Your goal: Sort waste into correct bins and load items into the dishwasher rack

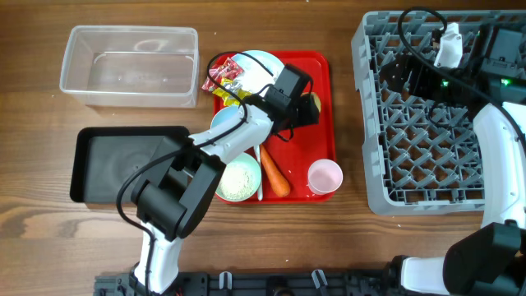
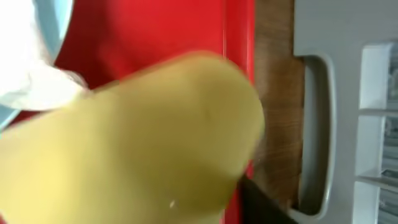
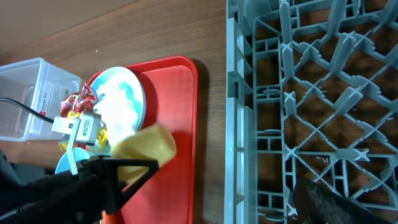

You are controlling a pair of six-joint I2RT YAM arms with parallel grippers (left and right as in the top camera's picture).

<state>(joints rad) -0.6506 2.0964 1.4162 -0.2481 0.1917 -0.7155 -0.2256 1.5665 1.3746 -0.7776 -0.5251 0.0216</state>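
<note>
Left fingers (image 3: pixel 130 165) at the yellow cup (image 3: pixel 149 144), grip unclear: pinch its rim squarely before lifting; right fingers (image 3: pixel 326 200) wide.

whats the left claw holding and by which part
The left claw sits against the side wall of the yellow cup, but whether it actually grips cannot be told.

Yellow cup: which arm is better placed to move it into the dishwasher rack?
Left. The left gripper is at the yellow cup, over the red tray; the right gripper hangs open over the dishwasher rack.
</note>
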